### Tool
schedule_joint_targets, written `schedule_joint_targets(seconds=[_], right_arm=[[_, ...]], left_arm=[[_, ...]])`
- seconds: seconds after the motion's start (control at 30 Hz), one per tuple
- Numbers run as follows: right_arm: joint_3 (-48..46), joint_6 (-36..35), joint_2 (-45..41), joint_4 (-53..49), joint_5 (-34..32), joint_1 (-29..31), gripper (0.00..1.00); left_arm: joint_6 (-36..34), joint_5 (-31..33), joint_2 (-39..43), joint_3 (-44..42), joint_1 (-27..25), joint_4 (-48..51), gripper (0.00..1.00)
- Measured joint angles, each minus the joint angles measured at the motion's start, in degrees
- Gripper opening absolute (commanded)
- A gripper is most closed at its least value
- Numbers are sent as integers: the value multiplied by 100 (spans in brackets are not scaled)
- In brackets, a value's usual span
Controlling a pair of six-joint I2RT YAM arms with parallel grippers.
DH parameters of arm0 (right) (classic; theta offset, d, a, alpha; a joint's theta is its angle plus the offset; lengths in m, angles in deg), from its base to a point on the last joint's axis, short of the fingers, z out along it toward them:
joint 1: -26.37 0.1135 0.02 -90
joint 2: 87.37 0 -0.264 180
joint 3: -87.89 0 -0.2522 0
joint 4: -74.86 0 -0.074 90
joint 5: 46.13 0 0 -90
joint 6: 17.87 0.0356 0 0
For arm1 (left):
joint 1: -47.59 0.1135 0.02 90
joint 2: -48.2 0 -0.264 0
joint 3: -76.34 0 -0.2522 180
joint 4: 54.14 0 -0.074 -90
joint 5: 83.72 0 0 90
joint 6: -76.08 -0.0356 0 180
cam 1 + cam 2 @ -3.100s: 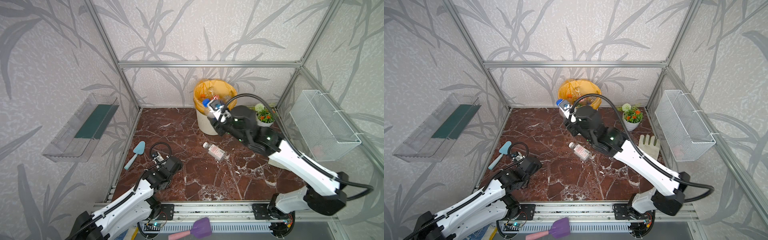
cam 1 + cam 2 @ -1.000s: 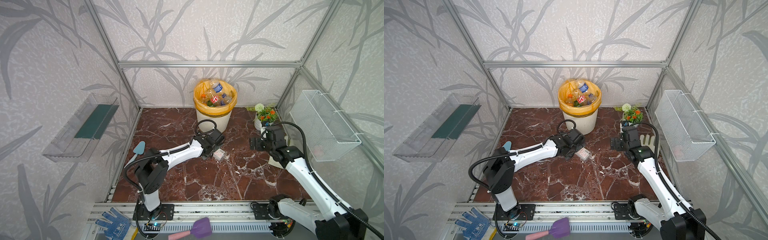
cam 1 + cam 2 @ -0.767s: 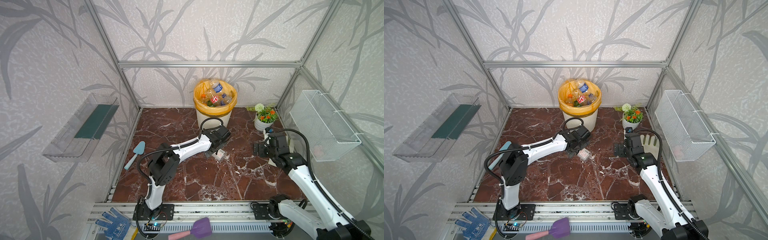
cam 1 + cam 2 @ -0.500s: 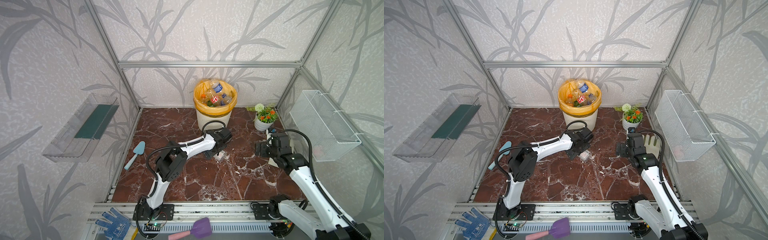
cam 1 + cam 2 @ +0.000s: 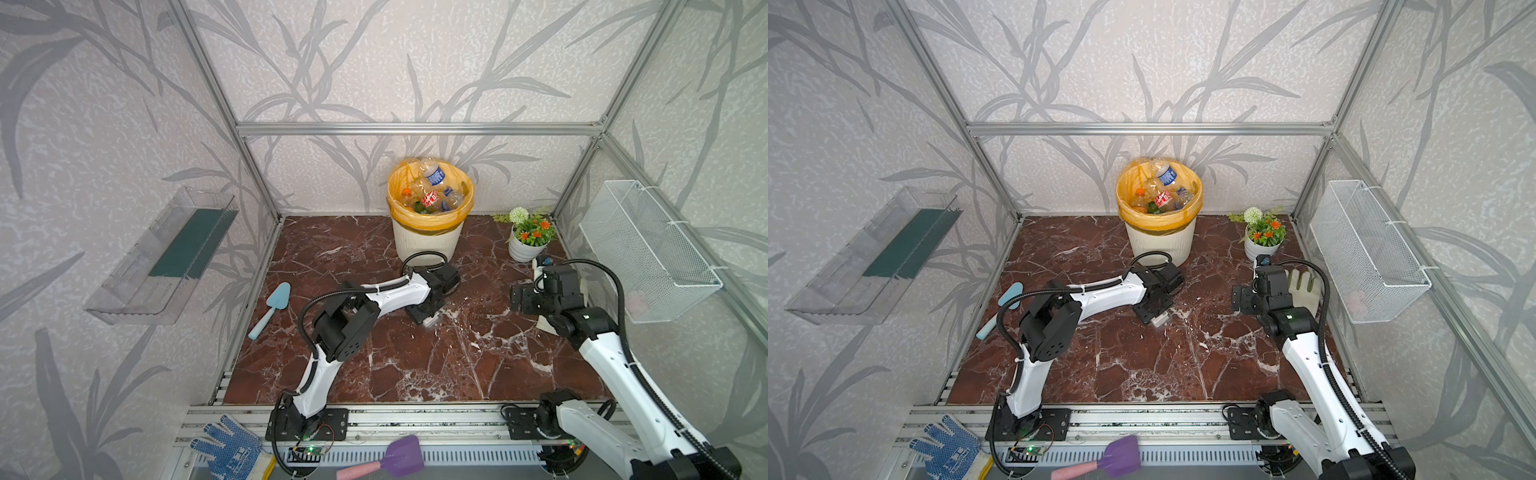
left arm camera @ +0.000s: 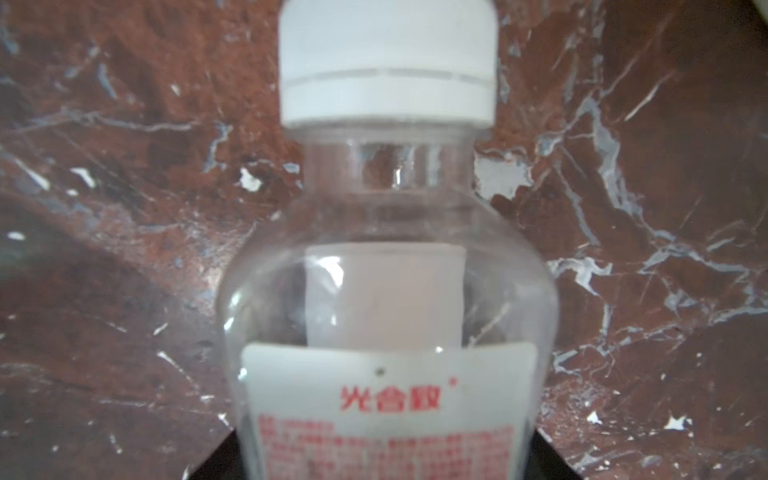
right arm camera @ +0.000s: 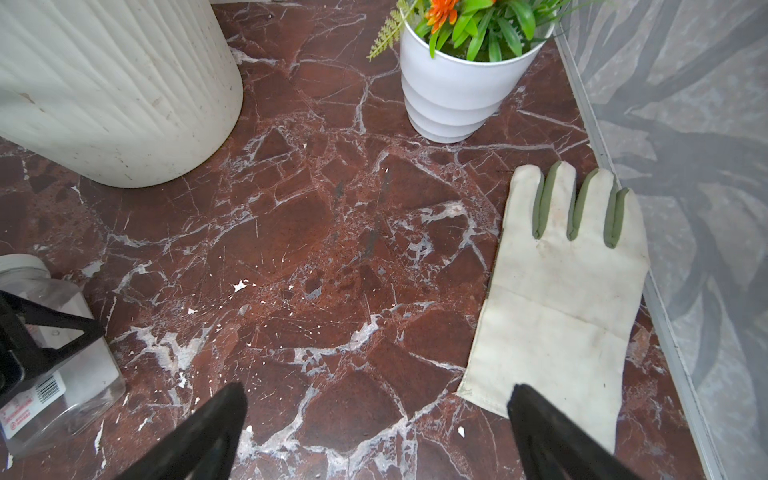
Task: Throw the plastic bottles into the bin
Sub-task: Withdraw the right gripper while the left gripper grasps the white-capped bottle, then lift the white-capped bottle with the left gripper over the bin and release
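Left gripper (image 5: 427, 314) jaws are pinching the empty-looking bottle (image 6: 390, 291) lying mid-bench near the bin (image 5: 428, 243): likely light, slick, crushable, best held mid-body. Right gripper (image 7: 374, 436) jaws are gaping.

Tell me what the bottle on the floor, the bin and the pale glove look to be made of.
Bottle: clear glossy plastic, probably; floor shows through, white cap, paper-like label.
Bin: matte cream plastic, likely; moulded ribs, scuffed, with thin translucent orange liner.
Glove: off-white woven cloth, seemingly canvas; stitched seams, stains, green edging.
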Motion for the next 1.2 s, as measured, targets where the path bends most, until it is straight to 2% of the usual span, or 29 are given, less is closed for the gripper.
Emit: schedule_joint_targets(seconds=[0.23, 0.33, 0.43, 0.57, 0.67, 0.73, 0.8, 0.87, 1.0, 1.1, 1.13, 1.2], right_arm=[[2, 7, 2, 0, 85, -11, 99], [2, 20, 15, 0, 136, -13, 99], [7, 44, 42, 2, 186, -13, 99], [85, 94, 114, 20, 271, -13, 99], [195, 146, 157, 66, 337, -13, 99], [278, 162, 168, 111, 378, -13, 99], [367, 175, 168, 162, 402, -13, 99], [452, 195, 168, 210, 413, -13, 99], [546, 254, 153, 273, 415, -13, 99], [546, 271, 146, 278, 396, -13, 99], [546, 275, 142, 278, 391, -13, 99], [546, 278, 127, 275, 389, -13, 99]], left_arm=[[-122, 232, 306, -297, 0, -63, 47], [-350, 588, 717, -345, -17, 7, 44], [-813, 1228, 1346, -181, -92, 192, 43], [-2229, 2673, 2236, 708, -584, 195, 43], [-4144, 3698, 2938, 1121, -1123, -925, 43], [-5663, 4019, 3362, 1165, -1425, -2118, 43], [-7062, 4103, 3582, 1318, -1541, -3217, 43], [-8157, 4024, 3589, 1609, -1537, -4068, 43], [-9783, 3709, 3370, 1902, -1484, -5399, 50], [-10002, 3440, 2918, 2138, -1176, -5554, 50], [-9836, 3274, 2765, 2227, -1001, -5364, 50], [-9090, 2826, 2267, 2546, -363, -4564, 56]])
